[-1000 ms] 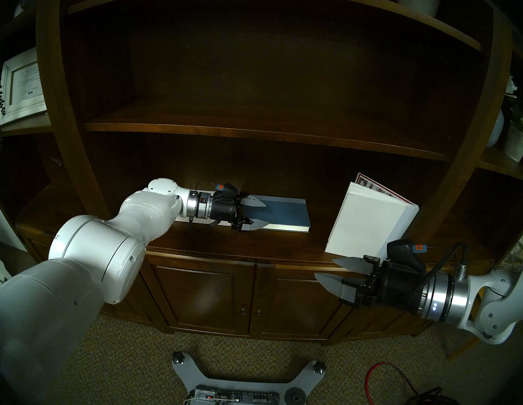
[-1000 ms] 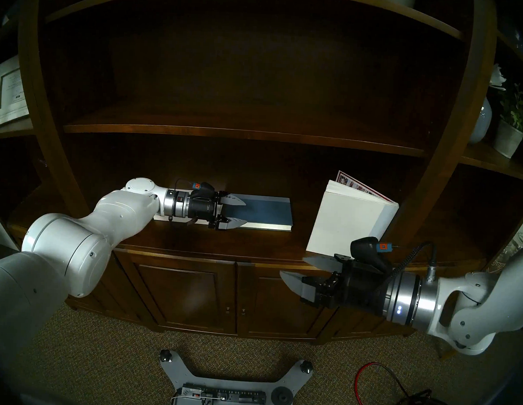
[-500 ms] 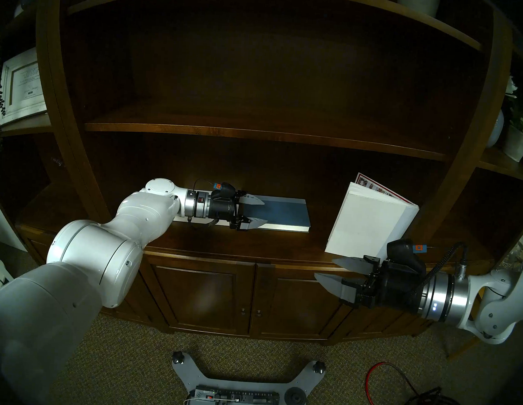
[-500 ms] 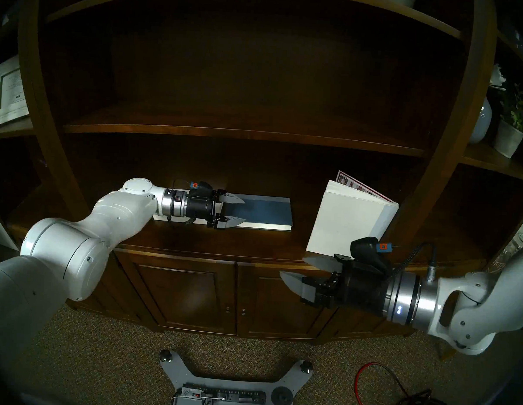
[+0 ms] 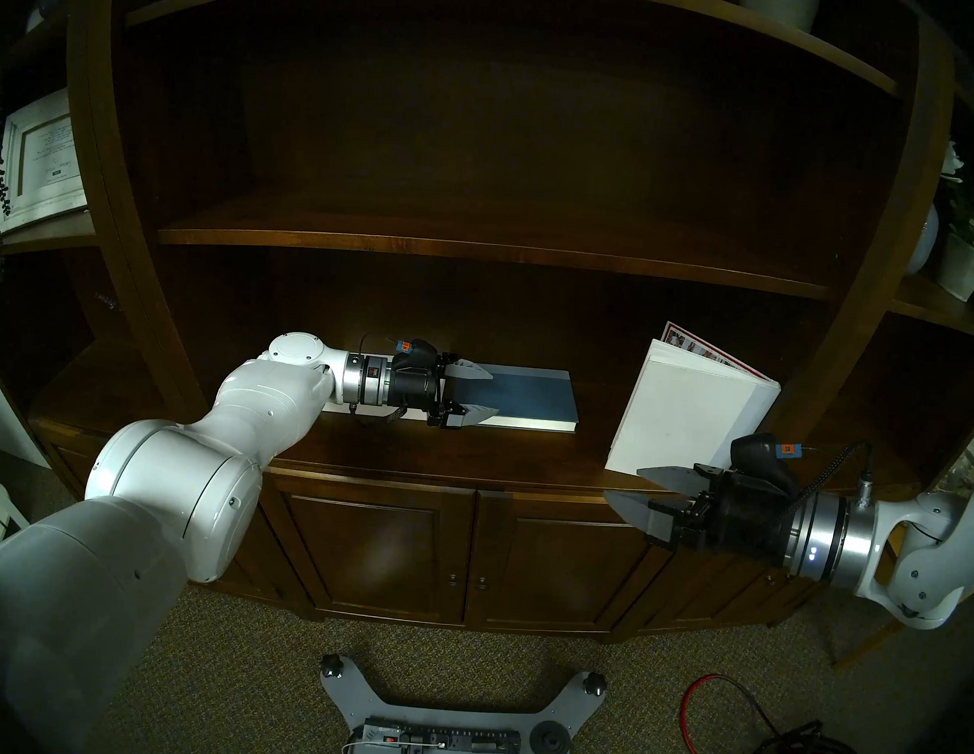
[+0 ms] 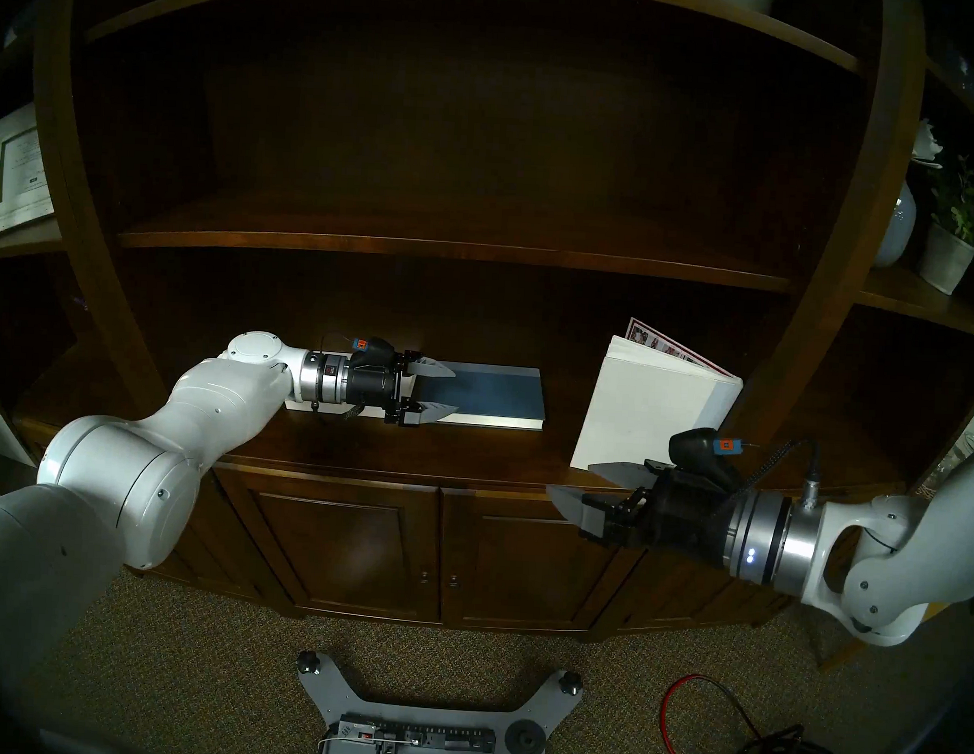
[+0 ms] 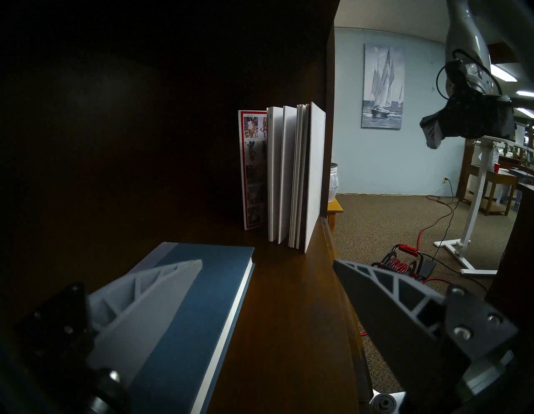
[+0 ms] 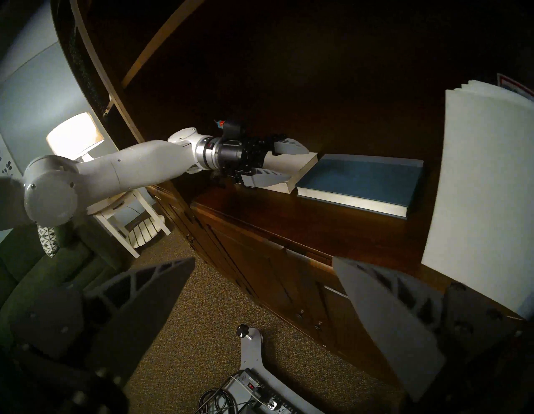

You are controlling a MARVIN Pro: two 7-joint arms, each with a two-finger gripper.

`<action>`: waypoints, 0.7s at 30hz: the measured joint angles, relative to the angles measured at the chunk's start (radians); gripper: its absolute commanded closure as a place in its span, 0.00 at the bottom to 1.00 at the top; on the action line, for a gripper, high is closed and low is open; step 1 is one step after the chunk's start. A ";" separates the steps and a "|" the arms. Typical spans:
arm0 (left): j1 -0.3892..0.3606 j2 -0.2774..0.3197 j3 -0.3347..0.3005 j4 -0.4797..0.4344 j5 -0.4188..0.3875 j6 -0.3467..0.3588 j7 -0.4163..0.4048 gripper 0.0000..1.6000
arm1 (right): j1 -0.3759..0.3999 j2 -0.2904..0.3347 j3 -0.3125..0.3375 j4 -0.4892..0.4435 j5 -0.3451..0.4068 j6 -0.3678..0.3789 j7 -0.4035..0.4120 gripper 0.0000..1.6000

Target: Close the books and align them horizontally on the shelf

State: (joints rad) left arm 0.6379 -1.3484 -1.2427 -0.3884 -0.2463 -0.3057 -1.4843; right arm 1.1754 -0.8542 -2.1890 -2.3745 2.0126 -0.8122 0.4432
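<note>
At centre frame in the head view, the left gripper (image 5: 468, 396) hovers with fingers spread over the near end of a blue book (image 5: 528, 399) lying flat on the dark wooden shelf (image 5: 469, 457); a smaller white book (image 8: 291, 170) lies just beside it; at right, a larger white book (image 5: 691, 418) stands upright, pages fanned; the right gripper (image 5: 645, 491), fingers also spread and empty, hangs at lower right beside that book's near corner.

A white-framed picture (image 5: 41, 161) stands far left. A potted plant (image 5: 973, 247) sits far right. Below, a red cable (image 5: 737, 713) lies on carpet (image 5: 244, 665).
</note>
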 measured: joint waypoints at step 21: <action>0.053 0.017 -0.017 -0.106 -0.001 0.045 0.000 0.00 | -0.026 -0.006 0.084 0.122 0.074 0.070 -0.102 0.00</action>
State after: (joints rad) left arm 0.6908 -1.3317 -1.2601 -0.4945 -0.2473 -0.2605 -1.4844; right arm 1.1497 -0.8602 -2.1045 -2.2524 2.0869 -0.7422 0.3413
